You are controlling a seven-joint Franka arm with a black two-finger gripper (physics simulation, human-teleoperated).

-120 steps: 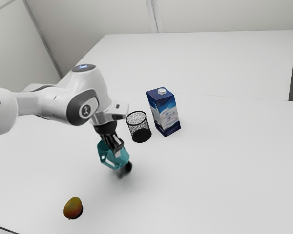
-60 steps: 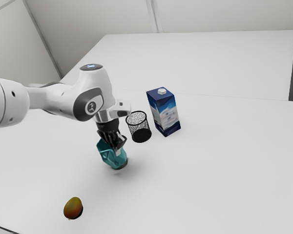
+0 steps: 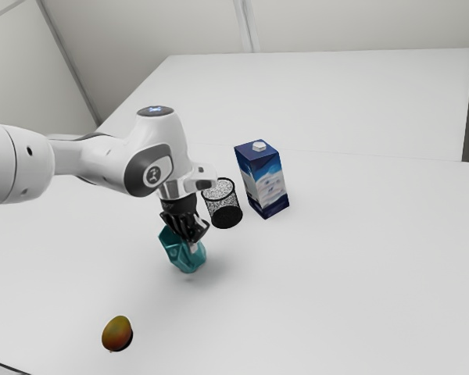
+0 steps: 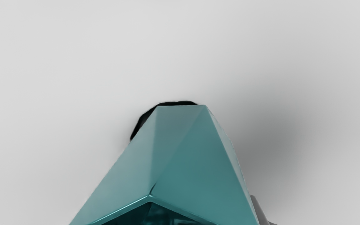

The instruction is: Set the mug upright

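Over a white table (image 3: 336, 281), the hand (image 3: 191, 244) is closed on a tilted teal mug (image 3: 187, 261); the carton (image 3: 263, 181) print is illegible.

The arm (image 3: 100, 160) reaches out, pincer (image 3: 191, 239) pointing downward

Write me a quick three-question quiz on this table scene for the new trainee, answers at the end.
1. True or false: the carton stands upright beside the mesh holder.
2. What colour is the mug? A) red B) teal C) yellow
3. Fill in the blank: of the mug and the fruit, the pincer is at the ____.

Key: 1 true; 2 B; 3 mug.
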